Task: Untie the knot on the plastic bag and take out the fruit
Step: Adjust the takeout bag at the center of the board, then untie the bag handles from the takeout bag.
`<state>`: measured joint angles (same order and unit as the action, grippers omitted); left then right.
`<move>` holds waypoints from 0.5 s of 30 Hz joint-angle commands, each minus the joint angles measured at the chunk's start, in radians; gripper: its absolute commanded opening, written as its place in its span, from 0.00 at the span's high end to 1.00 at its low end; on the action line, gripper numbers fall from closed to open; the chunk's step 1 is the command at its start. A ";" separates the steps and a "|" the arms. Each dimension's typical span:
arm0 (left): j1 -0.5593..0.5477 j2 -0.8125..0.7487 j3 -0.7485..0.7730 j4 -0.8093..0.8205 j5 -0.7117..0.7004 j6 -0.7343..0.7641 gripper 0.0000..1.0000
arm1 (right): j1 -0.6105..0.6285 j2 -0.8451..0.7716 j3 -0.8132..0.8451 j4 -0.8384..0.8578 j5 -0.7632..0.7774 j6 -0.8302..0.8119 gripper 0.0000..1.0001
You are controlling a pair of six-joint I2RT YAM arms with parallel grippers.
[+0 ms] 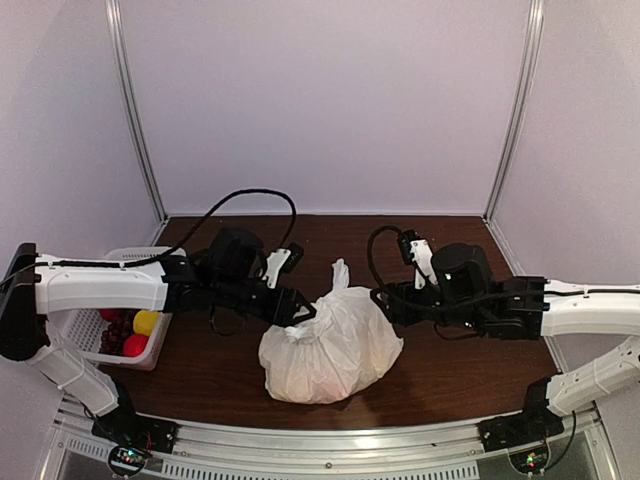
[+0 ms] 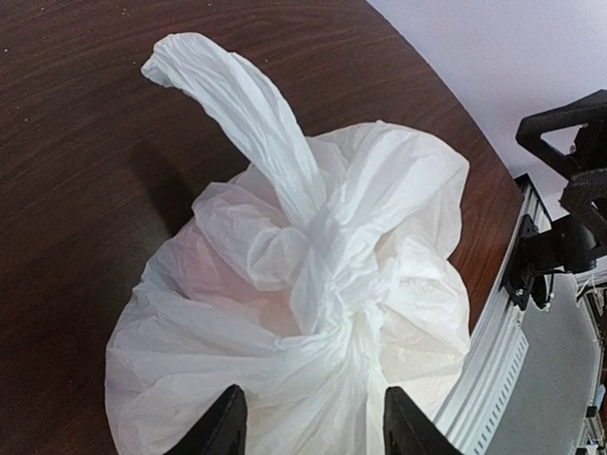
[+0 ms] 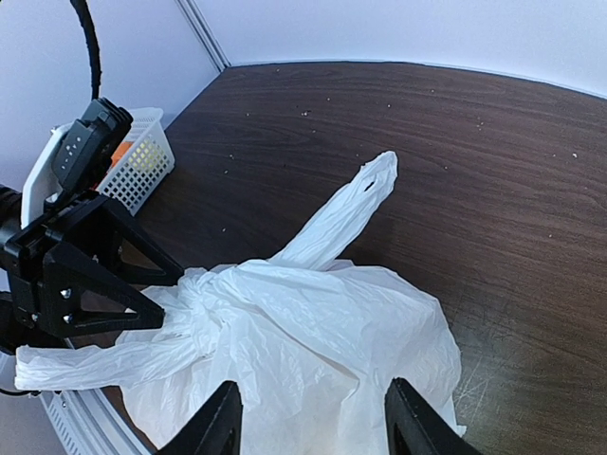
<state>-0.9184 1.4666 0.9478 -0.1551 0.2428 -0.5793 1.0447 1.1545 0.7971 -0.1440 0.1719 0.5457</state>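
The white plastic bag (image 1: 335, 350) sits tied shut in the middle of the table. Its knot (image 2: 346, 301) is on the bag's left side (image 1: 298, 334), and one handle end (image 2: 232, 100) sticks up. The fruit is hidden inside; only a faint pink tint (image 2: 232, 280) shows through. My left gripper (image 2: 315, 425) is open, its fingers on either side of the gathered plastic just below the knot (image 3: 194, 301). My right gripper (image 3: 315, 419) is open and right over the bag's right side (image 1: 385, 300), holding nothing.
A white slatted basket (image 1: 75, 335) stands at the left table edge with red apples, a yellow fruit and dark grapes in it. The metal frame rail (image 1: 320, 440) runs along the near edge. Back wall posts stand behind.
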 commanded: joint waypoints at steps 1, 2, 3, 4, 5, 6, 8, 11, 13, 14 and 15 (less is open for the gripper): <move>-0.003 0.028 0.032 0.028 0.008 0.013 0.54 | -0.003 0.019 0.030 0.005 -0.030 -0.021 0.47; -0.003 0.032 0.034 0.028 0.008 0.013 0.55 | -0.002 0.024 0.034 0.006 -0.041 -0.024 0.46; -0.003 0.033 0.034 0.028 0.007 0.011 0.55 | 0.000 0.027 0.038 0.008 -0.048 -0.026 0.45; -0.003 0.035 0.034 0.029 0.005 0.009 0.55 | 0.002 0.031 0.040 0.013 -0.054 -0.028 0.44; -0.003 0.035 0.034 0.028 0.003 0.009 0.55 | 0.005 0.035 0.043 0.015 -0.059 -0.030 0.43; -0.002 0.034 0.034 0.028 0.002 0.009 0.55 | 0.007 0.038 0.045 0.019 -0.064 -0.031 0.43; -0.003 0.035 0.034 0.031 0.000 0.009 0.58 | 0.011 0.047 0.048 0.027 -0.070 -0.033 0.43; -0.003 0.040 0.035 0.031 0.004 0.009 0.67 | 0.020 0.067 0.051 0.036 -0.077 -0.026 0.43; -0.002 0.041 0.037 0.028 -0.001 0.010 0.74 | 0.029 0.080 0.054 0.040 -0.078 -0.023 0.43; -0.003 0.041 0.037 0.028 -0.002 0.010 0.77 | 0.035 0.086 0.055 0.044 -0.078 -0.021 0.43; -0.003 0.041 0.037 0.028 -0.003 0.008 0.78 | 0.040 0.090 0.057 0.047 -0.078 -0.020 0.43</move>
<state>-0.9184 1.4929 0.9577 -0.1555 0.2428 -0.5743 1.0630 1.2240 0.8280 -0.1211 0.1081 0.5259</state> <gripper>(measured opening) 0.249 0.569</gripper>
